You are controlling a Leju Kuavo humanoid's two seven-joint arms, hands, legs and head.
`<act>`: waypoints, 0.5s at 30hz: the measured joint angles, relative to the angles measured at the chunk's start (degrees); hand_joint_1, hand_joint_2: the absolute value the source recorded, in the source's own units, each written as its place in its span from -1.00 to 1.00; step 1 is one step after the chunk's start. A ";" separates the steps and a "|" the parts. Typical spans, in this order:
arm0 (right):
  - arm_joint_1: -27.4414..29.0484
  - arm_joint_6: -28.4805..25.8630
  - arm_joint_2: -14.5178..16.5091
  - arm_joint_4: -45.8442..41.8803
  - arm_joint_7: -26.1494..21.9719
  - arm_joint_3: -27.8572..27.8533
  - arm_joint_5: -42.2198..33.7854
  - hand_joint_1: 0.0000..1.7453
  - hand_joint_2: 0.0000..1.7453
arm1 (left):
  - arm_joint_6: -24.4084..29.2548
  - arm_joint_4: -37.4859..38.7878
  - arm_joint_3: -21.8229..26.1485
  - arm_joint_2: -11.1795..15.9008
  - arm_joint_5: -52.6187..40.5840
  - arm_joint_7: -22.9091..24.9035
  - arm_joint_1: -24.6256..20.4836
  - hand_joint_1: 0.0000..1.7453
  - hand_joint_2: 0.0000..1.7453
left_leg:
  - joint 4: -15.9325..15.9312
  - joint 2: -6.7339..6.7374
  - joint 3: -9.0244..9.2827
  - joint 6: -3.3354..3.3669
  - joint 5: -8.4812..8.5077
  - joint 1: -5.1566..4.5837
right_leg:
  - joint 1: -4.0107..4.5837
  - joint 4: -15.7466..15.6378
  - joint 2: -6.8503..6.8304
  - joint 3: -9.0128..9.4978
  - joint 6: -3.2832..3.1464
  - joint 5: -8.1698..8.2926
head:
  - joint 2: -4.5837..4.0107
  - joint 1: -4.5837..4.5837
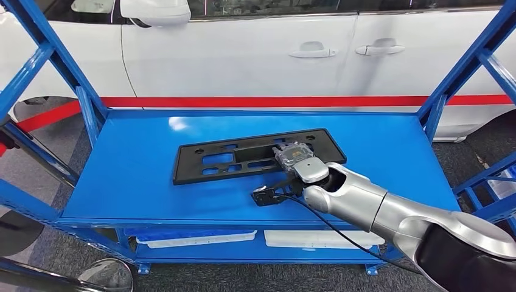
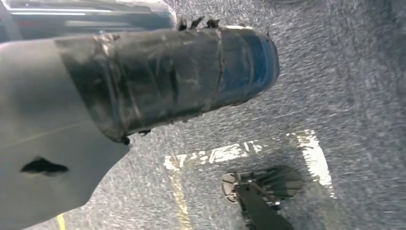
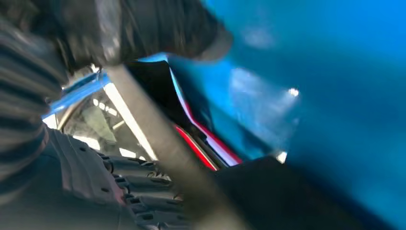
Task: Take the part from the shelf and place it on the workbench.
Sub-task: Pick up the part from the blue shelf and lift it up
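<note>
A flat black plastic part [image 1: 243, 159] with several cut-outs lies on the top deck of the blue shelf [image 1: 140, 176], slightly skewed. My right hand [image 1: 296, 159] lies over the part's near right end, and the silver arm reaches in from the lower right. The hand's back hides its fingers in the head view. In the blurred right wrist view, the dark thumb [image 3: 153, 28] and ribbed fingers [image 3: 124, 177] sit close to the part's black edge [image 3: 158, 84] against the blue deck [image 3: 335, 96]. Whether they grip the part is unclear.
Blue shelf uprights [image 1: 91, 115] and diagonal braces stand at both ends of the deck. A white car [image 1: 255, 55] is parked right behind the shelf. White trays [image 1: 195, 239] lie on the lower deck. A black cable [image 1: 341, 234] hangs under my right arm.
</note>
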 joint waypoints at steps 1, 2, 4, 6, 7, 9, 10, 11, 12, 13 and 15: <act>0.14 0.05 0.00 0.41 -0.20 -0.09 0.07 0.99 1.00 | -0.26 0.00 0.01 0.04 0.14 -0.27 0.01 -1.00 -1.00 | 0.11 -0.04 0.01 0.01 -0.06 -0.01 | -0.02 -0.01 -0.01 -0.07 -0.02 0.68 | 0.00 0.01; 0.15 0.04 0.00 0.71 -0.34 -0.20 0.12 1.00 1.00 | -0.54 0.00 0.01 0.06 0.25 -0.50 0.01 -1.00 -1.00 | 0.28 -0.10 0.04 -0.02 -0.17 -0.01 | -0.04 -2.46 -0.02 1.08 -0.10 2.32 | 0.00 0.02; -0.04 0.02 0.00 1.13 -0.66 -0.56 0.01 1.00 1.00 | -1.46 0.00 0.01 0.07 0.66 -1.27 0.00 -1.00 -1.00 | 0.74 -0.29 0.03 -0.27 -0.51 -0.04 | -0.03 -10.24 -0.04 4.91 -0.42 5.62 | 0.00 0.01; -0.11 -0.11 0.03 1.41 -1.24 -0.95 -0.20 1.00 1.00 | -3.32 0.00 0.02 0.12 1.65 -2.68 0.01 -1.00 0.00 | 1.15 -0.54 -0.15 -0.78 -0.79 -0.22 | 0.15 -14.90 -0.01 7.25 -0.81 6.78 | 0.00 -0.04; -0.11 -0.23 0.05 1.47 -1.51 -1.09 -0.26 1.00 1.00 | -4.40 0.00 0.02 0.16 2.20 -3.43 0.04 -1.00 0.50 | 1.17 -0.61 -0.22 -1.06 -0.81 -0.30 | 0.27 -15.25 0.01 7.42 -0.98 6.61 | 0.00 -0.07; -0.21 -0.50 0.17 1.49 -2.03 -1.32 -0.29 1.00 1.00 | -6.54 0.00 0.04 0.27 3.10 -4.76 0.09 -1.00 1.00 | 1.10 -0.66 -0.21 -1.68 -1.00 -0.21 | 0.23 -15.56 -0.04 7.57 -1.51 6.90 | 0.00 -0.07; -0.33 -0.58 0.30 1.49 -2.20 -1.45 -0.29 1.00 1.00 | -7.31 0.00 0.05 0.32 3.36 -5.19 0.10 -1.00 1.00 | 1.40 -0.63 -0.34 -1.99 -1.43 -0.12 | 0.10 -15.81 -0.09 7.70 -1.81 7.04 | 0.00 -0.09; -0.52 -0.65 0.44 1.49 -2.33 -1.57 -0.30 1.00 1.00 | -7.87 0.00 0.08 0.37 3.51 -5.52 0.06 -1.00 1.00 | 3.01 -0.56 -1.02 -2.34 -2.58 0.00 | -0.07 -16.08 -0.18 7.85 -2.10 7.20 | 0.00 -0.21; -0.67 -0.73 0.57 1.50 -2.41 -1.67 -0.33 1.00 1.00 | -8.10 0.00 0.11 0.44 3.56 -5.77 0.02 -1.00 1.00 | 5.77 -0.44 -2.24 -2.67 -4.20 0.14 | -0.20 -16.27 -0.28 7.97 -2.29 7.29 | 0.00 -0.35; -0.75 -0.86 0.64 1.51 -2.48 -1.71 -0.36 1.00 1.00 | -8.18 0.00 0.14 0.47 3.57 -6.00 -0.02 -1.00 1.00 | 9.05 -0.31 -3.69 -2.95 -5.80 0.21 | -0.23 -16.36 -0.34 8.01 -2.39 7.32 | 0.00 -0.49; -0.69 -1.53 0.78 1.54 -2.69 -1.73 -0.30 1.00 1.00 | -8.16 0.00 0.17 0.53 3.58 -6.69 0.06 -1.00 1.00 | 15.41 -0.10 -6.66 -3.40 -7.96 0.34 | -0.24 -16.34 -0.41 8.01 -2.46 7.29 | 0.00 -0.56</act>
